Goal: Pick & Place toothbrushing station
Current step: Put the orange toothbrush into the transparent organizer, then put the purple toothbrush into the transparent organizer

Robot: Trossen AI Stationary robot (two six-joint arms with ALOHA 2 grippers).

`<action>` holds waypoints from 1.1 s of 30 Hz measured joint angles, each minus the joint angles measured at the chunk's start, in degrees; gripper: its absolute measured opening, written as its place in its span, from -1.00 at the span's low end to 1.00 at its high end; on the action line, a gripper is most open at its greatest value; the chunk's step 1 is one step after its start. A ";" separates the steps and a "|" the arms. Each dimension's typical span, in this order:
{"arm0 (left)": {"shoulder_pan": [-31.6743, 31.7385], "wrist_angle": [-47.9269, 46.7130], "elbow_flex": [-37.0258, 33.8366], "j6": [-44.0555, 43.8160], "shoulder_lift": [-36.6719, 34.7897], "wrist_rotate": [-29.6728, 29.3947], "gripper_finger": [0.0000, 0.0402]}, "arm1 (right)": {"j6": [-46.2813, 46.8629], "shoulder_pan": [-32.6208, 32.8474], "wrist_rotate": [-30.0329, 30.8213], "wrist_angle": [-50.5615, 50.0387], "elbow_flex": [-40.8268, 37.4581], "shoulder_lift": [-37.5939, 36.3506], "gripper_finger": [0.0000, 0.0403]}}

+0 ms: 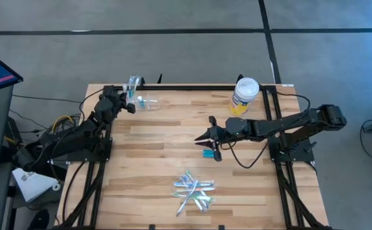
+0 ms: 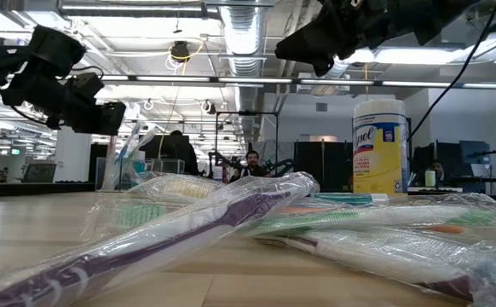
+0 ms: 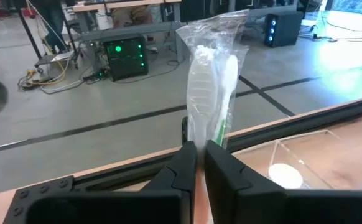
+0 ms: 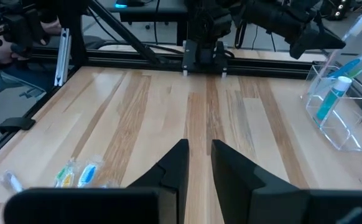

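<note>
My left gripper [image 1: 127,104] stands at the table's far left corner, shut on a toothbrush in a clear wrapper [image 3: 213,74], which also shows in the high view [image 1: 133,83]. Beside it on the table stands a clear plastic cup [image 1: 149,101] with a teal tube [image 4: 329,101] upright inside. My right gripper [image 1: 204,137] hovers over the table's middle, its fingers [image 4: 196,163] slightly apart with nothing between them. A teal wrapped item [image 1: 209,153] lies on the table under it. Several wrapped toothbrushes [image 1: 193,190] lie in a pile near the front edge. My left gripper pinches the wrapped toothbrush by its lower end [image 3: 201,138] between its two fingers. The fingers come nearly level from the table's left side, slanting toward the far edge. The toothbrush stands upright above the fingers; its lowest tip is hidden behind them.
A white-lidded canister with a yellow label [image 1: 245,96] stands at the table's far right. Black rails [image 1: 192,85] run along the table's edges. Bare wood [image 1: 154,147] lies between the cup and the pile. People and desks show in the room behind.
</note>
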 joint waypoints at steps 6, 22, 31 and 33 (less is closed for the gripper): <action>0.03 -0.65 -0.24 0.31 0.20 -0.20 -0.77 | -0.02 -0.01 0.00 0.02 0.00 -0.02 -0.70; 0.05 2.45 -0.22 2.20 0.23 -2.14 -0.25 | -0.17 -0.02 0.00 -0.01 0.00 -0.04 -0.70; 0.05 3.58 -0.17 2.62 -0.01 -2.73 0.04 | -0.42 -0.02 0.00 -0.02 0.00 -0.07 -0.70; 0.05 3.64 -0.15 2.64 -0.01 -2.73 0.08 | -0.43 -0.01 0.00 -0.02 0.00 -0.07 -0.70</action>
